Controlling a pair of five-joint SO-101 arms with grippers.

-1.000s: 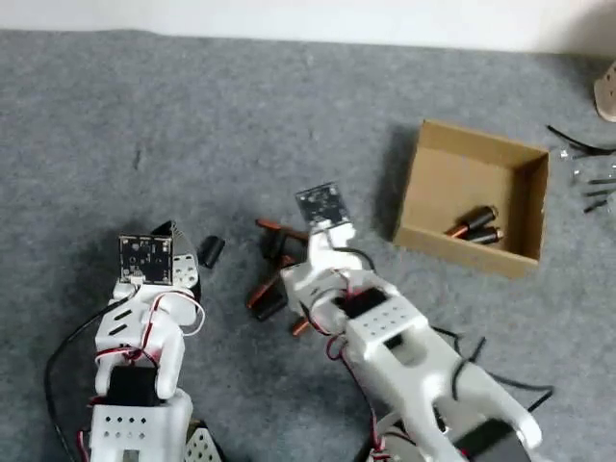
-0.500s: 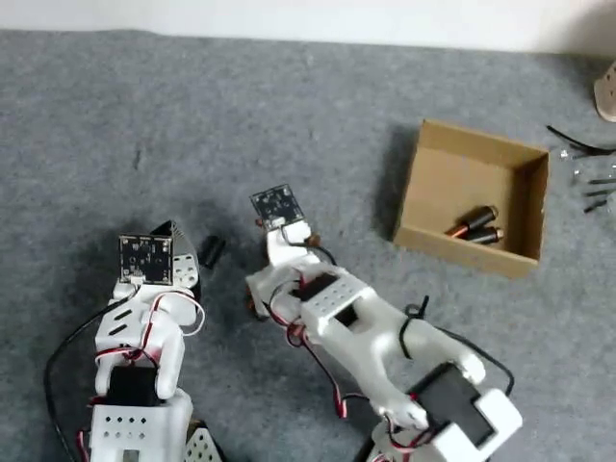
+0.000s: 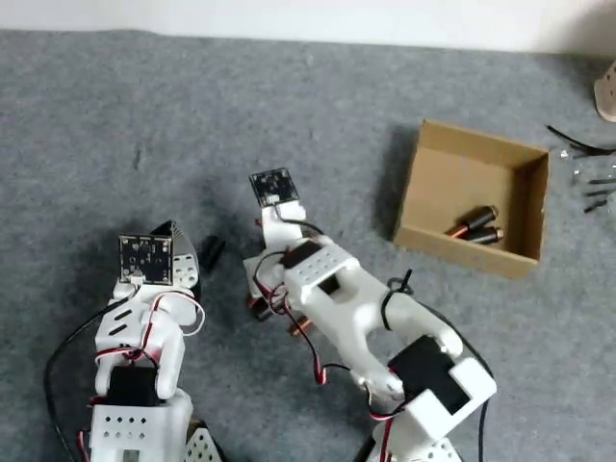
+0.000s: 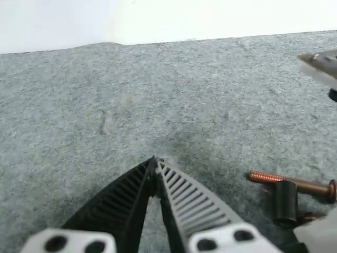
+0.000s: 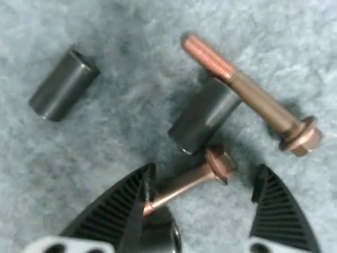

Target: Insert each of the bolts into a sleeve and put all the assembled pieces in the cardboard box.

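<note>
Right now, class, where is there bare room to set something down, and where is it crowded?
Bare: grey mat between the left fingers and wall, and beyond the cardboard box. Crowded: bolts and sleeves at the right fingers.

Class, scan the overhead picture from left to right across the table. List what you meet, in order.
The left arm → black sleeve → right arm → cardboard box → small loose parts at the right edge.
</note>
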